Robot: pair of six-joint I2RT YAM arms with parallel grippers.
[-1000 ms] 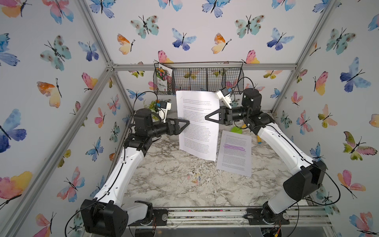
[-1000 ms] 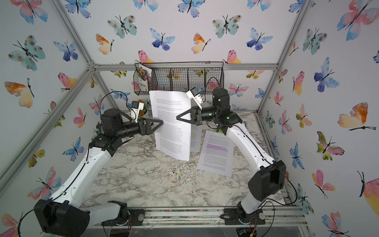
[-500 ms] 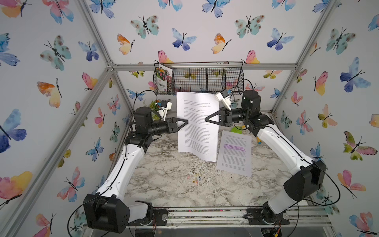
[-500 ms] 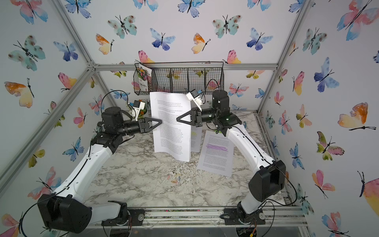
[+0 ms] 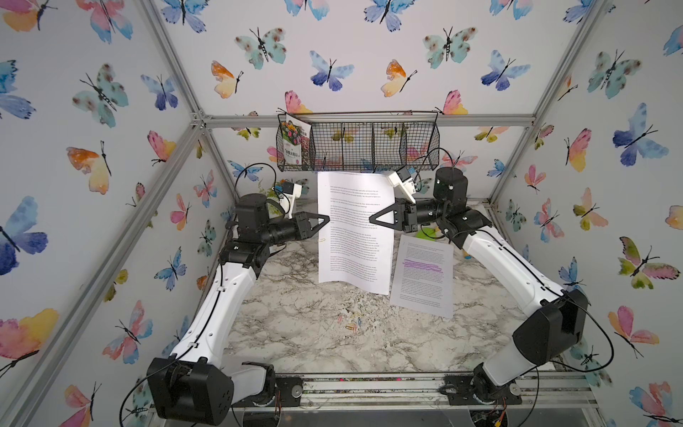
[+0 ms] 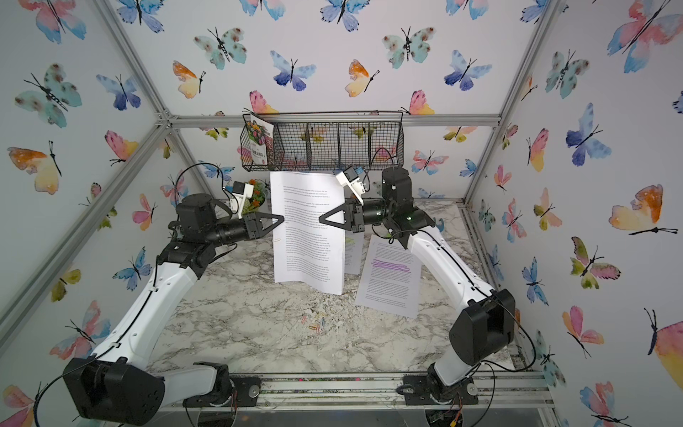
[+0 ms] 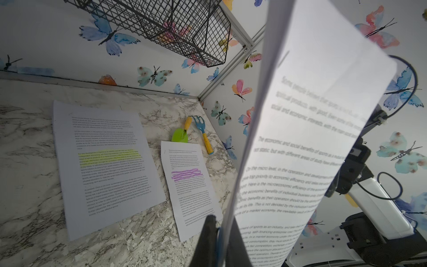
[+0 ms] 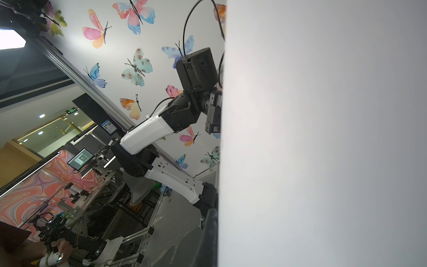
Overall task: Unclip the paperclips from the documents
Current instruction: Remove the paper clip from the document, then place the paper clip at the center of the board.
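1. Both top views: plain doc [image 5: 354, 236] hangs upright over the table [image 5: 295, 332], pinched at mid-height from 2 sides. Right gripper [image 5: 370, 222] is clenched on its right edge, left gripper [image 5: 328, 220] is closed on its left edge.
2. Same views: 1 orange clip [image 5: 322, 240] sits on the plain doc's left edge, just below the left gripper's tip and outside its jaws. Loose clips [image 5: 351, 324] lie in a small pile on the table in front of the doc.
3. Purple doc [image 5: 423, 277] lies flat, right of the plain doc. Yellow doc [image 6: 353, 255] shows only as a sliver behind the plain doc in a top view.
4. Left wrist: yellow doc shows whole, flat beside the purple doc, with a green trowel [image 7: 181, 136] and blue fork [image 7: 203, 133] near the corner. Plain doc's edge runs down between the dark fingers [image 7: 209, 231]. A thin blue sliver shows there; cannot tell what it is.
5. Right wrist: the doc's blank back fills most of the frame, with 1 dark finger [image 8: 209, 233] against it.
6. Basket [image 5: 358, 148] hangs on the back wall, seed packet [image 5: 294, 142] in its left-end compartment.
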